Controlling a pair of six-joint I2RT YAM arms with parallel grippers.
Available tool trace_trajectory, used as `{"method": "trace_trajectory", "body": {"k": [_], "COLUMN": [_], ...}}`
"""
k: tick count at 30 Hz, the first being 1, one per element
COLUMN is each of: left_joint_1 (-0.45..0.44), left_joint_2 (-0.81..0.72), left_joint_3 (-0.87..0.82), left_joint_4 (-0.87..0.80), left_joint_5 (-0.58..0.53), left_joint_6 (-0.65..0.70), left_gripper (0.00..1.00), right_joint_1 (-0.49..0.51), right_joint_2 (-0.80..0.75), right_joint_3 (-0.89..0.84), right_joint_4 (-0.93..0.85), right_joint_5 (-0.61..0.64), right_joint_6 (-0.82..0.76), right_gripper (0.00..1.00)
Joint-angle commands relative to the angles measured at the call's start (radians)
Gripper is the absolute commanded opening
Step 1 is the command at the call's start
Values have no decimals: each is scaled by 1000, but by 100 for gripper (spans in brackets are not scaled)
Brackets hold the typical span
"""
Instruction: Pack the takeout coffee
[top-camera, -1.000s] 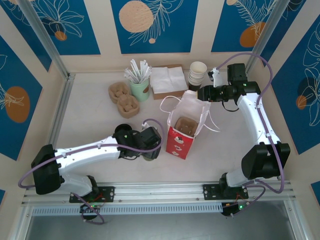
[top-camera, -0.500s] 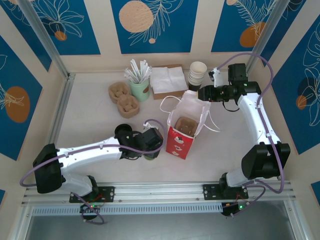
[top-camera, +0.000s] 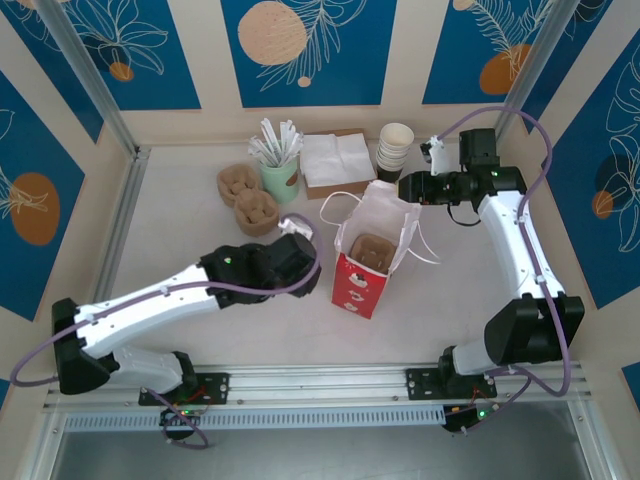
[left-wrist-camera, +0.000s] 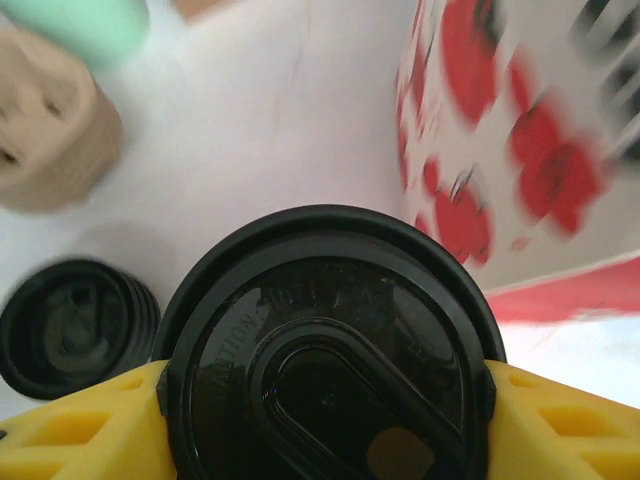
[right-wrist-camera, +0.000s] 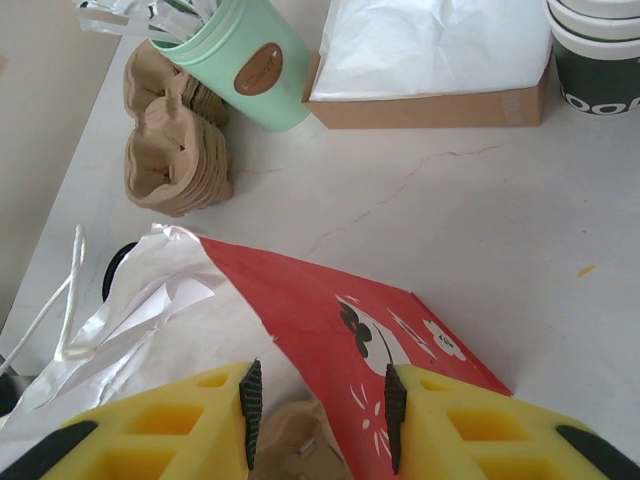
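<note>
The takeout coffee (left-wrist-camera: 325, 360) shows its round black lid in the left wrist view, pinched at both sides by yellow fingers (left-wrist-camera: 90, 430). My left gripper (top-camera: 297, 262) is shut on it just left of the red-and-white paper bag (top-camera: 362, 280), and from above the arm hides the cup. The bag's wall (left-wrist-camera: 520, 150) rises close on the right of the lid. The bag stands open with a brown carrier (top-camera: 373, 252) inside. My right gripper (top-camera: 408, 187) is at the bag's far rim. Its jaws (right-wrist-camera: 320, 400) stand apart astride the red wall (right-wrist-camera: 350, 320).
A stack of flat black lids (left-wrist-camera: 75, 325) lies on the table left of the held cup. At the back stand a pale green cup of white sticks (top-camera: 280, 175), brown carriers (top-camera: 248, 200), a napkin box (top-camera: 337, 162) and stacked paper cups (top-camera: 394, 150).
My left gripper closed on the coffee and lifted it nearly straight up beside the bag's left side. The right arm has barely moved.
</note>
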Motion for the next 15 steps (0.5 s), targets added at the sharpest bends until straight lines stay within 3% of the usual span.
{"method": "trace_trajectory", "body": {"k": [1, 8, 15], "left_joint_1": [-2, 20, 26], "left_joint_2": [-25, 32, 142], "left_joint_3": [124, 385, 600], "left_joint_4": [-77, -105, -80], "left_joint_5": [-84, -124, -26], "left_joint_6": [101, 256, 346], "left_gripper": [66, 65, 65], "right_joint_1": [-8, -7, 11], "right_joint_2": [-36, -65, -67], "right_joint_3": [-14, -18, -29], "right_joint_4": [7, -6, -8], "right_joint_5": [3, 21, 39], "right_joint_6": [24, 24, -61], "right_gripper": [40, 41, 45]}}
